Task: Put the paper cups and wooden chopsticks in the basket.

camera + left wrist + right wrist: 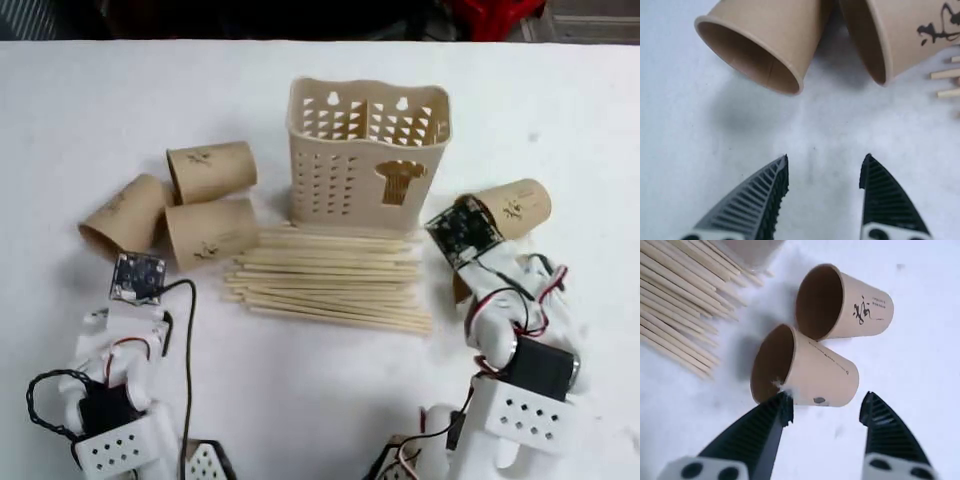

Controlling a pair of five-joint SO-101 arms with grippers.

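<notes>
A beige slotted basket [368,150] stands upright at the table's middle back. In front of it lies a pile of wooden chopsticks [330,280]. Three paper cups lie on their sides to the left [122,215] [212,170] [212,232]. My left gripper [826,160] is open just short of two of them [760,42] [900,35]. Right of the basket lies another cup [515,208]. My right gripper [827,397] is open, with a toppled cup [805,367] just ahead of it and one fingertip [782,405] by that cup's rim. A second cup [842,302] lies beyond.
The white table [300,390] has bare room in front between the two arms. Chopstick ends [946,75] lie close beside the left cups. The basket's base [752,250] sits behind the chopsticks [680,305] near the right cups.
</notes>
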